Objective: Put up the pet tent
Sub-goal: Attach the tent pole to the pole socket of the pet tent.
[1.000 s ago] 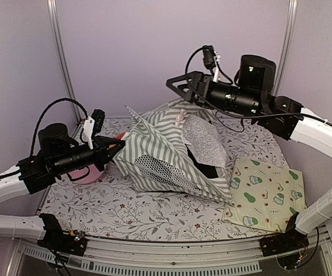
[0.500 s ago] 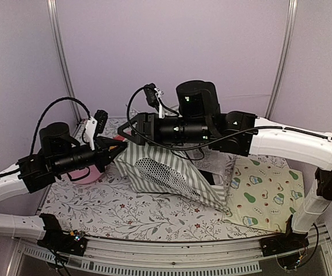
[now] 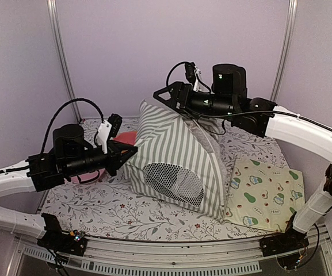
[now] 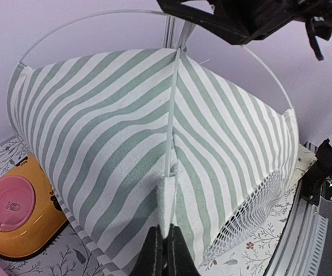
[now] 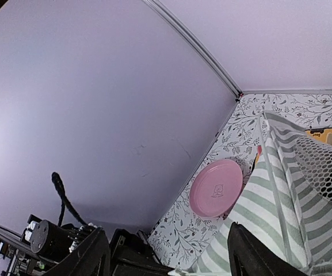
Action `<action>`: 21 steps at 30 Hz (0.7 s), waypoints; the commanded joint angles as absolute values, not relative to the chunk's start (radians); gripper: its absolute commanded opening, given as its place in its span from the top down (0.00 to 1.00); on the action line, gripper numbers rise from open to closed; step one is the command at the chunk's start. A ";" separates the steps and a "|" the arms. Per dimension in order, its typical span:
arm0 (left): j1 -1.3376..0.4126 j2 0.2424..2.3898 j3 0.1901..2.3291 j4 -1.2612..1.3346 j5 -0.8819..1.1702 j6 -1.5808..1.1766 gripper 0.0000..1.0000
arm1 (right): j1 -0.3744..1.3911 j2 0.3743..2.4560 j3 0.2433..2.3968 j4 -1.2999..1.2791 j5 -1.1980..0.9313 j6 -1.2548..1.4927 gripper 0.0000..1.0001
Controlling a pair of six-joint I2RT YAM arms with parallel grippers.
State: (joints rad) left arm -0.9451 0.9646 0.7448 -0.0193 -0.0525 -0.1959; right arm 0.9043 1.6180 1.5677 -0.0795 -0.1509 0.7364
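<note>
The pet tent (image 3: 174,155), sage-green and white striped with a round mesh window (image 3: 174,181), stands upright in the middle of the table. Thin white poles arch over it in the left wrist view (image 4: 96,17). My left gripper (image 3: 132,150) is shut on a white fabric tab (image 4: 167,207) about halfway up the tent's left corner seam; its fingertips (image 4: 154,253) press together. My right gripper (image 3: 164,98) is open just above the tent's top, with its fingers (image 5: 91,253) spread wide over the striped fabric (image 5: 269,201). The lace curtain is hidden.
An orange double pet bowl (image 4: 22,213) sits left of the tent, behind my left arm (image 3: 126,137). A pink disc (image 5: 216,188) lies by the left wall. The avocado-print mat (image 3: 266,192) lies at the front right. Frame posts stand at the back corners.
The tent went from a collapsed heap to standing upright. My right arm swung left and low over it, then rose to its top. My left gripper shifted slightly right, keeping its hold.
</note>
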 commanded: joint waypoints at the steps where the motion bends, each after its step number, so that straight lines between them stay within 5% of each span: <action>1: -0.968 1.018 0.815 -0.012 -0.108 -0.253 1.00 | 0.934 1.509 1.482 -0.132 -0.099 0.691 0.26; 10: -0.976 1.074 0.872 -0.014 -0.088 -0.275 1.00 | 1.093 1.395 1.355 -0.093 -0.038 0.781 0.27; 21: -1.006 1.055 0.858 -0.016 -0.091 -0.239 1.00 | 1.111 1.528 1.298 0.053 0.144 0.895 0.31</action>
